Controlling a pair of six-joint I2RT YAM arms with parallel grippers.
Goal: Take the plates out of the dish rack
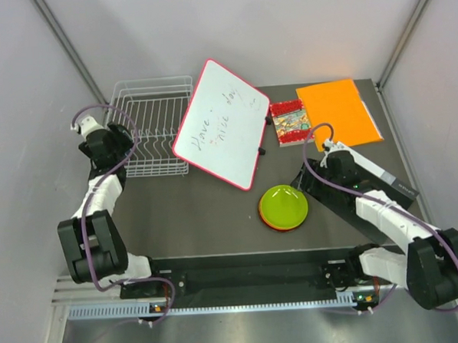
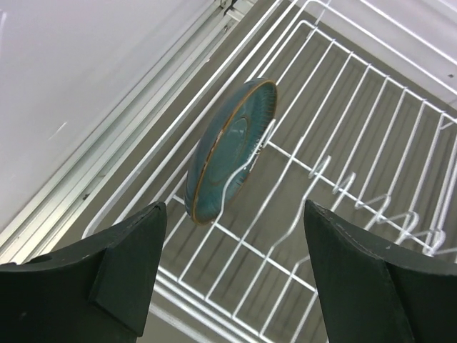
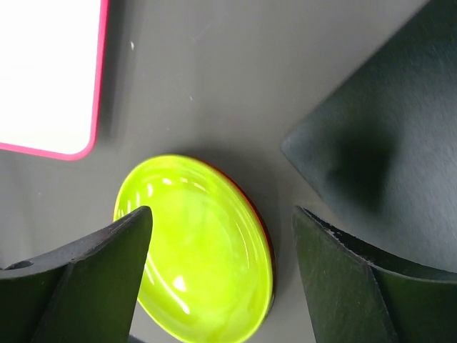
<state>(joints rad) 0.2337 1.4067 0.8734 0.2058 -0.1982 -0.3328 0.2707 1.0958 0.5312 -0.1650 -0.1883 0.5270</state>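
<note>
The white wire rectangular dish rack [image 1: 154, 125] sits at the far left of the dark tabletop [image 1: 216, 210]; inside the rack, close to one side wall, a dark teal round plate [image 2: 228, 153] stands on edge, leaning on an upright wire; the left claw [image 2: 234, 239] hovers over the rack, spread wide and gripping nothing, with the plate just beyond its tips; well right of the rack, a lime green round plate [image 1: 284, 205] lies flat on a red-rimmed plate [image 1: 267, 223]; the right claw [image 3: 221, 221] hangs over that stack, spread and empty.
</note>
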